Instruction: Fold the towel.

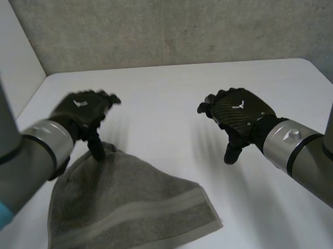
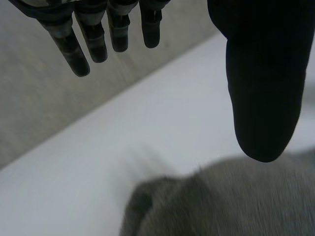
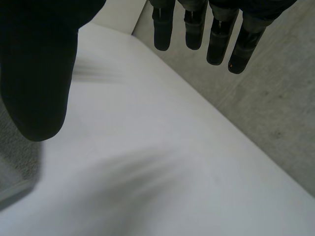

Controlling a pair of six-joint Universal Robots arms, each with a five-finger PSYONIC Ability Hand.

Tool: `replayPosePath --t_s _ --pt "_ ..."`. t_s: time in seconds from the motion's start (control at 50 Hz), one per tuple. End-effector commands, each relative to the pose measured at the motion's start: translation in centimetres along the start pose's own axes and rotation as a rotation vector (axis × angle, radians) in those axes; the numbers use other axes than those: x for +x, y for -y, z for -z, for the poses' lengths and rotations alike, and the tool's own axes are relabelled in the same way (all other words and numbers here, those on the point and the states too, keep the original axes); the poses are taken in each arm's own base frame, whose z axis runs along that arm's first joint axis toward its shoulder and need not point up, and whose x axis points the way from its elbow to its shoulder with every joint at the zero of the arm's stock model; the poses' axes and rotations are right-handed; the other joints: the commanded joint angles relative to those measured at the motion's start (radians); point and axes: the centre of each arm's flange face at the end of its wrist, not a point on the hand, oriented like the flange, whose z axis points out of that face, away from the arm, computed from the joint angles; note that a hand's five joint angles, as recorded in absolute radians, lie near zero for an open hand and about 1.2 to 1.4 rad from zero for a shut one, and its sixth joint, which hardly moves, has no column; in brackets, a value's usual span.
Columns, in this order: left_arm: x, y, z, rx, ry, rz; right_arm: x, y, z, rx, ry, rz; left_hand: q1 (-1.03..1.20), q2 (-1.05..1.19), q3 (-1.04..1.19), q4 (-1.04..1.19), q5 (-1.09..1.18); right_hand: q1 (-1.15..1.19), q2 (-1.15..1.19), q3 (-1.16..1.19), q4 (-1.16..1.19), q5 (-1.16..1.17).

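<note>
Head view: towel (image 1: 132, 215) on white table (image 1: 170, 96), grey wall (image 1: 178, 23).

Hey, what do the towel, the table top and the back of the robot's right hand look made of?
The towel looks like grey terry cloth, probably cotton: fuzzy matte pile with a flatter woven band across it. The table has a smooth white top, maybe laminate or painted board: even, no grain. The right hand has a black shell with a fine weave pattern, seemingly carbon fibre.

Towel (image 1: 126, 216) on the near left of the tabletop (image 1: 181, 84), left hand (image 1: 85, 109) over its far corner, right hand (image 1: 239, 112) above the tabletop to the towel's right, wall (image 1: 178, 23) behind
</note>
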Motion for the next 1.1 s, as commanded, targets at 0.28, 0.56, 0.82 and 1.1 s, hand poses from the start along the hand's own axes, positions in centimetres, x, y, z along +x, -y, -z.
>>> replayPosePath --t_s 0.28,0.56,0.82,1.1 --pt "2.7 -7.3 -6.3 -0.115 -0.050 -0.084 0.2 -1.6 -1.5 -0.048 0.008 -0.008 0.925 0.926 0.926 0.926 0.922 -0.040 -0.049 -0.039 -0.062 -0.045" --pt "4.4 -5.4 -6.9 -0.025 -0.075 -0.099 0.7 -1.0 -1.5 -0.028 -0.010 0.008 1.192 1.193 1.193 1.193 1.189 -0.040 -0.049 -0.039 -0.062 -0.045" --pt "7.9 9.9 -3.4 0.481 -0.144 0.058 5.9 -0.6 -2.0 -0.021 -0.193 -0.026 1.192 1.193 1.193 1.193 1.189 -0.040 -0.049 -0.039 -0.062 -0.045" --pt "2.0 6.4 -5.1 0.362 -0.052 0.296 6.8 -0.3 -1.9 -0.013 -0.234 -0.025 1.192 1.193 1.193 1.193 1.189 -0.040 -0.049 -0.039 -0.062 -0.045"
